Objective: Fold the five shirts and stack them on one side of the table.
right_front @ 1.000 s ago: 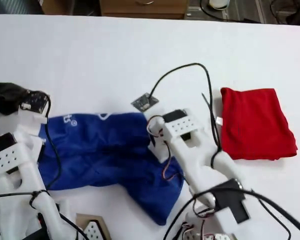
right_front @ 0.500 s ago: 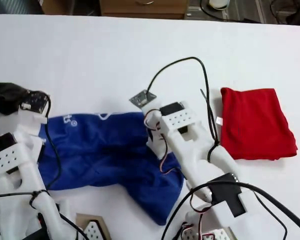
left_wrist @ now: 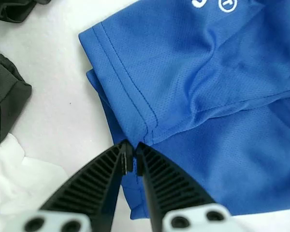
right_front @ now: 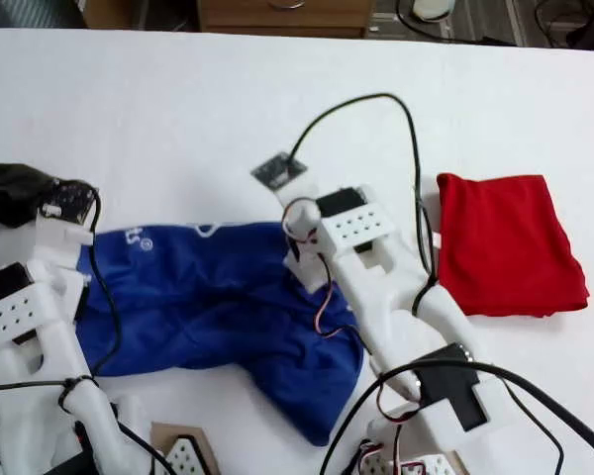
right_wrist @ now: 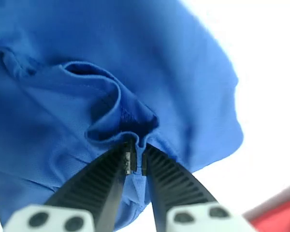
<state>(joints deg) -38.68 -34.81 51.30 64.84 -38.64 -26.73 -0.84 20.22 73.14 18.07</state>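
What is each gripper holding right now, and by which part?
Both hold the blue shirt. The left gripper pinches its stitched hem at one end; the right gripper pinches a bunched fold of cloth at the other end.

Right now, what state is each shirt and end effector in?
blue shirt: spread out, rumpled, not yet folded.
red shirt: folded, lying apart from the blue shirt.
left end effector: shut on the blue shirt's hem corner.
right end effector: shut on a bunched fold of the blue shirt.
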